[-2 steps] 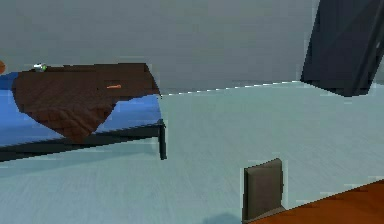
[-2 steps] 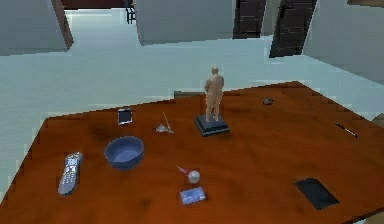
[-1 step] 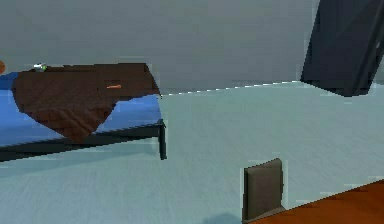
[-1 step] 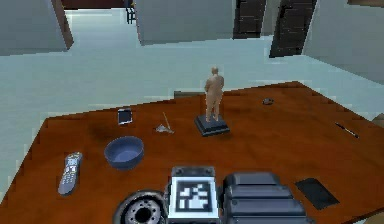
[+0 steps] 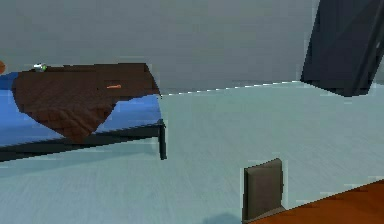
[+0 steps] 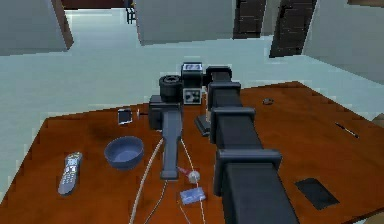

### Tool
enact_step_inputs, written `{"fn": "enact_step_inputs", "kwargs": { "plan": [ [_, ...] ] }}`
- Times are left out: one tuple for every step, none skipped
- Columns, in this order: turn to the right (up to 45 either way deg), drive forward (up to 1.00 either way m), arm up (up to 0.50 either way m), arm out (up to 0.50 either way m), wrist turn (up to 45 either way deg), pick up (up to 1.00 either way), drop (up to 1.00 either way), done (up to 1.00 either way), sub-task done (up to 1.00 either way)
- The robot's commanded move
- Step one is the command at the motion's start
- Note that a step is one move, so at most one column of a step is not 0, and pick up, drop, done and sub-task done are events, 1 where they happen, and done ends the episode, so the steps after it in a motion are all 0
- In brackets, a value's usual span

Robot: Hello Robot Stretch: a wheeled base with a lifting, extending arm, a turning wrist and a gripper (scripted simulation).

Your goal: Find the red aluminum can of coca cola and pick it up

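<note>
No red can can be made out. In the arm side view the dark arm (image 6: 235, 140) reaches over a brown wooden table (image 6: 80, 130). Two white marker squares (image 6: 172, 93) stand at its far end. From there the gripper (image 6: 160, 185) runs back toward the picture's bottom, a grey body with thin pale fingers low above the tabletop. A small white thing (image 6: 195, 178) and a pale bluish thing (image 6: 192, 197) lie on the table close beside the fingers. I cannot tell whether the gripper holds anything.
Also on the table are a blue bowl (image 6: 125, 152), a grey remote (image 6: 69, 172), a small phone (image 6: 124, 116) and a dark flat slab (image 6: 317, 192). The forward view has a blue bed (image 5: 120, 112) with a brown blanket, a chair back (image 5: 263, 187) and a dark cabinet (image 5: 345, 45).
</note>
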Motion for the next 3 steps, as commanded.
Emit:
{"fn": "enact_step_inputs", "kwargs": {
  "plan": [
    [0.0,0.0,0.0,0.0,45.0,0.0,0.0,0.0,0.0],
    [0.0,0.0,0.0,0.0,45.0,0.0,0.0,0.0,0.0],
    [0.0,0.0,0.0,0.0,45.0,0.0,0.0,0.0,0.0]
  ]
}}
